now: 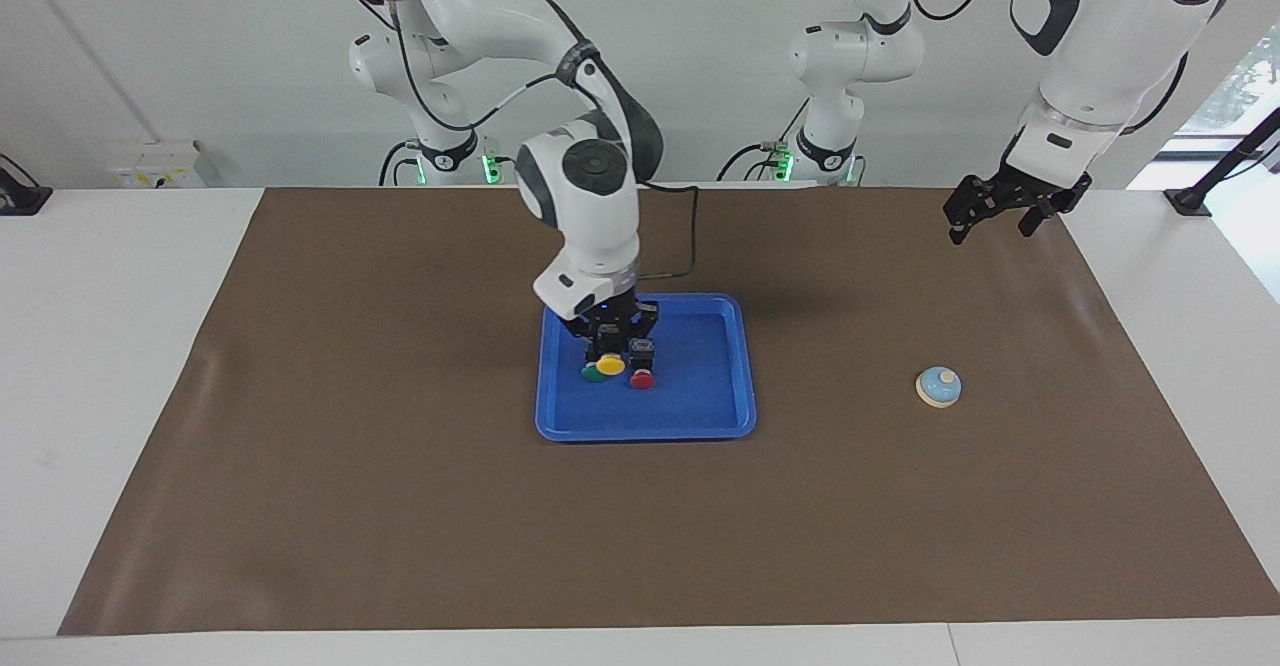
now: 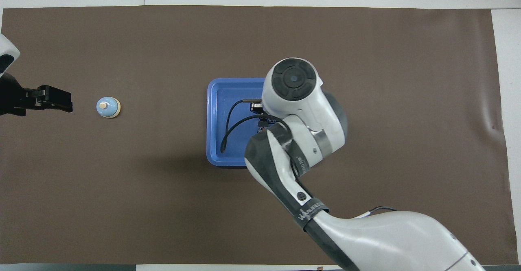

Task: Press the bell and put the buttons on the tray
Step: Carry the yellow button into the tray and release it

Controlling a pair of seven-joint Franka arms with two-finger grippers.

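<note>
Buttons sit at the centre of the facing frame: the green button (image 1: 591, 373) and the red button (image 1: 642, 378) lie side by side in the blue tray (image 1: 700, 416), and the yellow button (image 1: 610, 365) hangs over the tray, clamped in the right tool (image 1: 611, 354), its cap covering part of the green cap. The right arm (image 1: 585, 196) comes down from the upper left of that frame, bends at its round joint and points the tool straight down. The left tool (image 1: 990, 218) waits in the air at the upper right of the frame, fingers spread apart, holding nothing (in the overhead frame it shows at the left edge, cut off by the border). The bell (image 1: 938, 386) stands alone on the brown mat (image 1: 400, 506) at the right of the facing frame, well apart from the tray.

In the overhead frame the right arm hides the half of the tray toward the right arm's end and most of the three buttons; only the other half of the tray (image 2: 215, 140), a bit of the red button's body and a black cable (image 2: 228, 128) show. How high the yellow button hangs above the tray floor I cannot tell. Inside the tray, bare floor lies between the red button and the rim toward the bell. Around the tray the mat lies bare out to its edges, where the white bench (image 1: 100, 346) begins.
</note>
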